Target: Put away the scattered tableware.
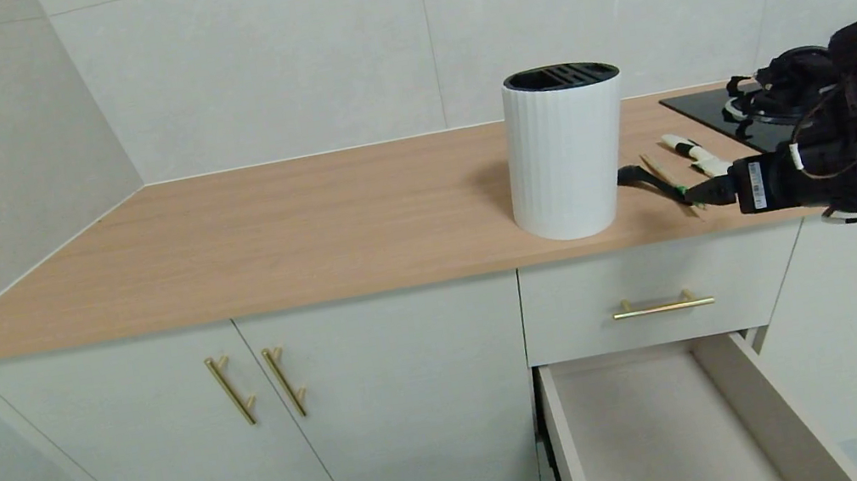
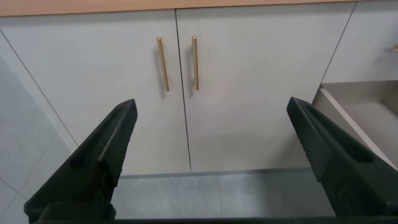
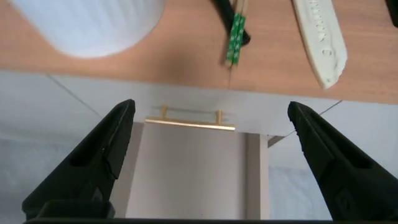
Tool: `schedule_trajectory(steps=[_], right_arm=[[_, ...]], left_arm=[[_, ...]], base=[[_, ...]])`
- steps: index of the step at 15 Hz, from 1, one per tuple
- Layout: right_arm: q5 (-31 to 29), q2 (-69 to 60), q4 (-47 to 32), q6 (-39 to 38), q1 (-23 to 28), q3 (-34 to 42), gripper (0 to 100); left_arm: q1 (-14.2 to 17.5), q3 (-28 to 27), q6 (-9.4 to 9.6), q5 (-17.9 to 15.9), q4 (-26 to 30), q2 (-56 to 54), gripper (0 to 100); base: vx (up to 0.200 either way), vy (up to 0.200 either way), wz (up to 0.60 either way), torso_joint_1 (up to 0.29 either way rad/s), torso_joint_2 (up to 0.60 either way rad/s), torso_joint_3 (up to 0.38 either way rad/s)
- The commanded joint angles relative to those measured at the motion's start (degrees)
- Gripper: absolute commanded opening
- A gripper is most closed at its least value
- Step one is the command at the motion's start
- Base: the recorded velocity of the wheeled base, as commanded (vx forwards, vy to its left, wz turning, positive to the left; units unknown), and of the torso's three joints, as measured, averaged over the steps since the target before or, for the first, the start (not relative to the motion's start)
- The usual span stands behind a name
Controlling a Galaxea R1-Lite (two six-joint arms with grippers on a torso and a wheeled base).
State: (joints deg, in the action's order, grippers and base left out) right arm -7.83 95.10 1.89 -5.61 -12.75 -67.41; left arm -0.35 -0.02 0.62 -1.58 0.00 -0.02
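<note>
1. While the right jaws are hanging wide open and empty at the desk (image 1: 306, 225) edge, green-patterned chopsticks (image 3: 236, 31) and a white utensil (image 3: 320, 43) are lying just ahead of them.
2. Pickup is seemingly starting; next, the jaws are needing to advance and close on the chopsticks.
3. Left jaws are gaping empty.
4. A white ribbed holder (image 1: 568, 158) is crowding one side; an open drawer (image 1: 648, 429) is waiting below.

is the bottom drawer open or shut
Open: the bottom drawer is pulled well out from the cabinet front, its inside in plain sight.
</note>
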Motion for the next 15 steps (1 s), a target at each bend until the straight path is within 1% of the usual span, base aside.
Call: schedule_trajectory(steps=[1,3,4,7,9,11,12,15], right_arm=[[-0.44,6.68,-9.54,-8.28,0.01,-11.07,100],[-2.46,8.26,-9.27,-8.19,0.01,-11.51,100],[-2.54,8.96,-9.10,-7.58,0.10,-11.69,100],[-3.69,12.13,-2.94,-6.61,0.80,-11.42,100],[-4.30,13.09,-2.07,-6.35,1.15,-11.51,100],[-4.30,16.35,0.40,-4.41,2.20,-11.69,100],[-4.39,18.02,3.74,-4.24,2.29,-11.60,100],[-4.39,18.90,4.79,-4.24,2.38,-11.69,100]], left_arm=[[0.00,0.02,-0.09,0.00,0.00,0.02,100],[0.00,0.02,-0.01,0.00,0.00,0.02,100],[0.00,0.02,-0.01,0.00,0.00,0.02,100],[0.00,0.02,-0.01,0.00,0.00,0.02,100],[0.00,-0.06,-0.01,0.00,0.00,0.02,100],[0.00,0.02,-0.01,0.00,0.00,0.02,100],[0.00,-0.06,-0.01,0.00,0.00,0.02,100],[0.00,0.02,-0.01,0.00,0.00,0.02,100]], base=[[0.000,0.000,0.00,0.000,0.00,0.000],[0.000,0.000,0.00,0.000,0.00,0.000],[0.000,0.000,0.00,0.000,0.00,0.000],[0.000,0.000,0.00,0.000,0.00,0.000],[0.000,0.000,0.00,0.000,0.00,0.000],[0.000,0.000,0.00,0.000,0.00,0.000],[0.000,0.000,0.00,0.000,0.00,0.000],[0.000,0.000,0.00,0.000,0.00,0.000]])
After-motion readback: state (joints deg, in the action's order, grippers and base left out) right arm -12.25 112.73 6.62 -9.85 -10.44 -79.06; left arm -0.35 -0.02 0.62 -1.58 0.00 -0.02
